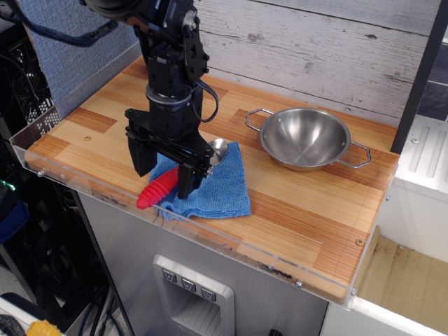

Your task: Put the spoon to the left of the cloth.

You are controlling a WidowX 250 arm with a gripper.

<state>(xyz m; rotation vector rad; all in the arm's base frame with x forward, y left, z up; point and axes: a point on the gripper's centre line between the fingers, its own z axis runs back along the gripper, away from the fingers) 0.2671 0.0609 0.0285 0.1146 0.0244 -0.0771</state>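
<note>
Perspex edging is seen along the near rim of the wooden surface [301, 210]. Just behind it the cloth [220, 189] lies flat, its left part hidden by the gripper [163, 168]. The spoon [158, 189] is laid across the cloth's left edge — the red handle juts out towards the near-left, while the silver bowl end rests on the cloth's far corner. The middle of the spoon is covered by the gripper. The gripper is held spread wide, one finger [142, 154] left of the handle and the other on the cloth side; whether the fingers touch anything cannot be made out. Farther back to the right, a steel bowl [306, 138] stands apart — empty.
</note>
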